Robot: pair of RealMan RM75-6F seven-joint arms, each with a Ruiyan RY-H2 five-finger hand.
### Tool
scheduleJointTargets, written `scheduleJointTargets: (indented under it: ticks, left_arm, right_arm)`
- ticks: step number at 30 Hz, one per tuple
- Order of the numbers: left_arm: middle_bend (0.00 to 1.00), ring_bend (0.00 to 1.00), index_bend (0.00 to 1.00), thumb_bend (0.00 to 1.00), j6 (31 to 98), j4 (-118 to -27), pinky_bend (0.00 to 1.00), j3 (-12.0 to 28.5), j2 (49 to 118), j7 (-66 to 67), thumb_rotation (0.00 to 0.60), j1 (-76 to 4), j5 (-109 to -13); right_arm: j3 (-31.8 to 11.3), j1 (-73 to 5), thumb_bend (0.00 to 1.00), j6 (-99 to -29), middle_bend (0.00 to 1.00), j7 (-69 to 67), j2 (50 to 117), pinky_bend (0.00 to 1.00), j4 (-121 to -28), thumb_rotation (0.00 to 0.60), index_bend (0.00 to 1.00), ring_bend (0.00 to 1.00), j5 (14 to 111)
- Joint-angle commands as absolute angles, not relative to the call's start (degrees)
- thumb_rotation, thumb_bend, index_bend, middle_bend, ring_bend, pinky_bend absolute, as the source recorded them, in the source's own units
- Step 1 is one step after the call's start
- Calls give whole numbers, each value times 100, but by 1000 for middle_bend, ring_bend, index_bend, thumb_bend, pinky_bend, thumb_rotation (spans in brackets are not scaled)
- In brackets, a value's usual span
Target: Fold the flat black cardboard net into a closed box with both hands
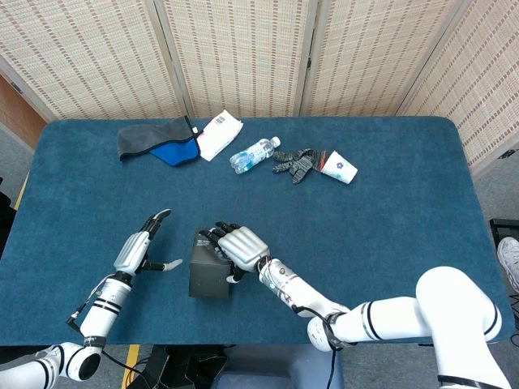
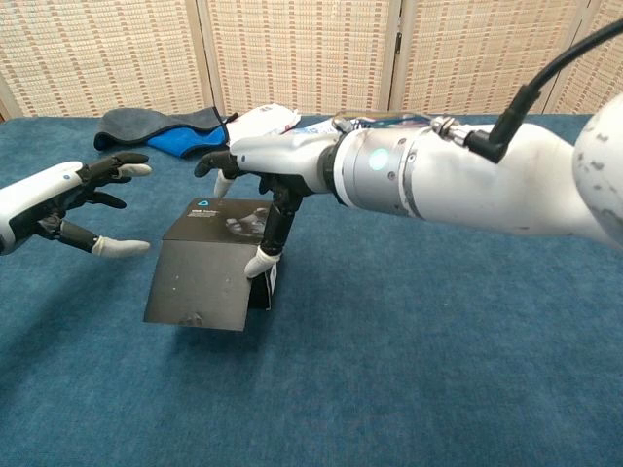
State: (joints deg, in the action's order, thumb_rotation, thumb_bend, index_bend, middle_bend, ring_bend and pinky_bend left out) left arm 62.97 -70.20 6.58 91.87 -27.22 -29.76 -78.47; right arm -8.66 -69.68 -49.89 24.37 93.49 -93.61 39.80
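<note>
Right hand [image 1: 241, 245] lies palm-down over the top of the black box [image 1: 209, 271] in the head view, fingers spread across the lid and its thumb reaching down the near right side; it presses rather than grasps. Left of it, a little apart from the box, the left hand [image 1: 139, 250] hangs released with fingers spread, holding nothing. Beyond both hands, toward the far edge of the blue table [image 1: 405, 211], lie a gray and blue cloth [image 1: 158, 143], a white packet [image 1: 219, 133], a water bottle [image 1: 254, 154], a dark glove [image 1: 297, 163] and a tipped paper cup [image 1: 338, 168].

From the chest view, the right hand [image 2: 261, 180] comes in above the box [image 2: 209, 268], one long finger reaching down by the right side of the lid whose front flap juts toward the camera. The left hand [image 2: 70, 202] hovers off to the box's left, not touching it. Nothing lies between the hands and the box.
</note>
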Motion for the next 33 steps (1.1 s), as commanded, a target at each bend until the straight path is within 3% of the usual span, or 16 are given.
scheduleJointTargets:
  ticks: [1, 14, 33]
  left_arm:
    - [0, 0, 0, 134, 6278, -7026, 162, 677, 9159, -2763, 600, -2950, -7812]
    - [0, 0, 0, 133, 6238, -7046, 154, 715, 9048, -2899, 600, -2881, -7822]
    - [0, 0, 0, 133, 6204, -7176, 154, 706, 8988, -2824, 600, -2841, -7870]
  right_arm:
    - [-756, -6968, 43, -5431, 140, 2818, 9661, 160, -9327, 600, 51, 85, 3923]
    - [-825, -6621, 43, -6152, 157, 3196, 10457, 159, -8917, 600, 89, 85, 4356]
    - [-1361, -6454, 43, -5880, 157, 3318, 10091, 160, -9738, 600, 89, 85, 3765]
